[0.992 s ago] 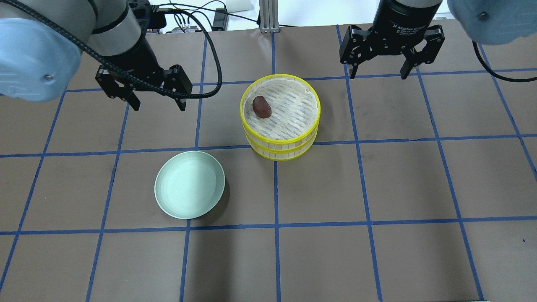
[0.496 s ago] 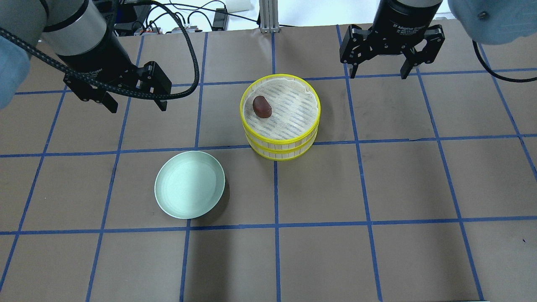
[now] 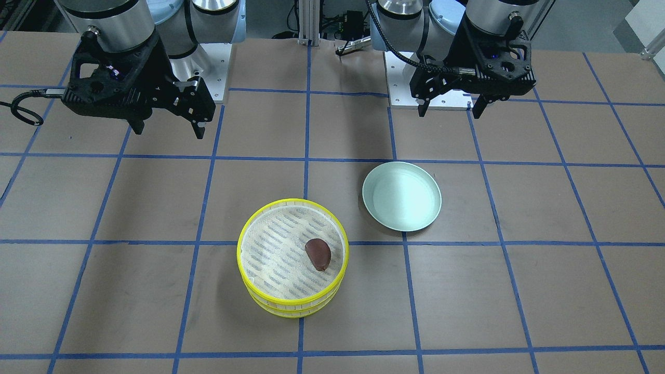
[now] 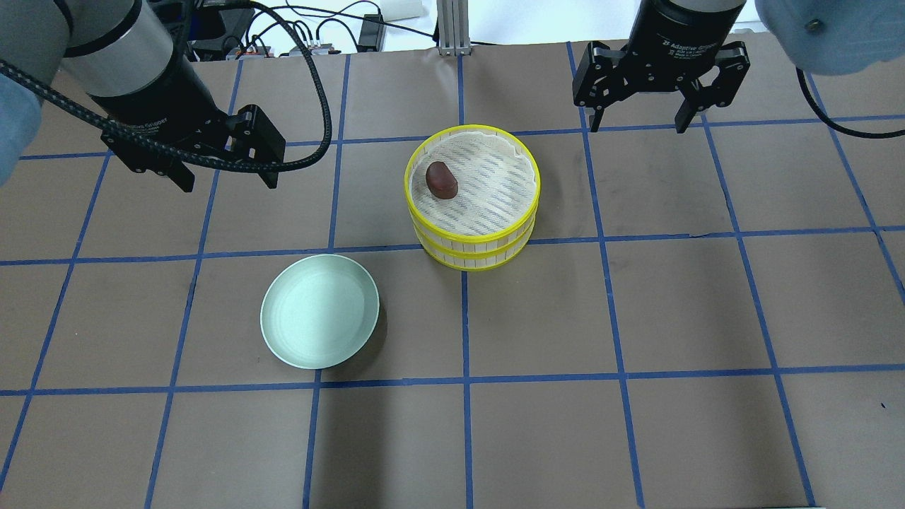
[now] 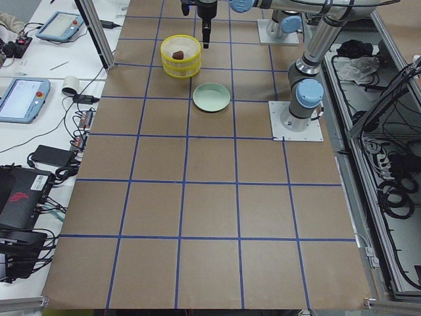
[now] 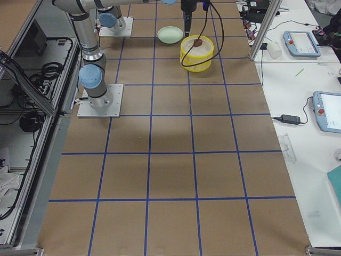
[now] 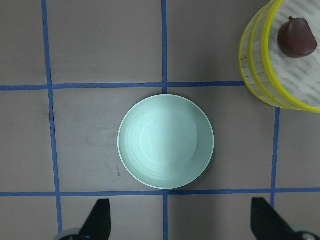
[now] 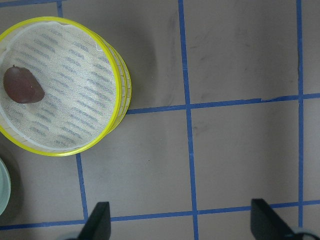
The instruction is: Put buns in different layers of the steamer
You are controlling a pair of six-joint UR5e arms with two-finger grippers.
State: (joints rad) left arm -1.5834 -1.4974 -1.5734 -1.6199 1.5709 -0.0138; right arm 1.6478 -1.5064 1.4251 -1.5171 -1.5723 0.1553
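The two yellow-rimmed steamer trays (image 4: 472, 196) stand stacked at the table's middle, also in the front view (image 3: 292, 257). The reddish-brown bun (image 4: 441, 180) lies on the top tray's mesh floor, and shows in the front view (image 3: 318, 254), the left wrist view (image 7: 297, 37) and the right wrist view (image 8: 23, 85). The cream-white bun is hidden from view. My left gripper (image 4: 225, 177) is open and empty, well left of the steamer. My right gripper (image 4: 638, 120) is open and empty, behind and right of the steamer.
An empty pale green plate (image 4: 319, 311) sits left of and in front of the steamer, also in the left wrist view (image 7: 165, 141). Blue tape lines grid the brown table (image 4: 636, 318). Cables lie along the back edge (image 4: 311, 35).
My left gripper has drawn back to the left, away from the steamer, mostly in the first half second. The right gripper, steamer, bun and plate have not moved.
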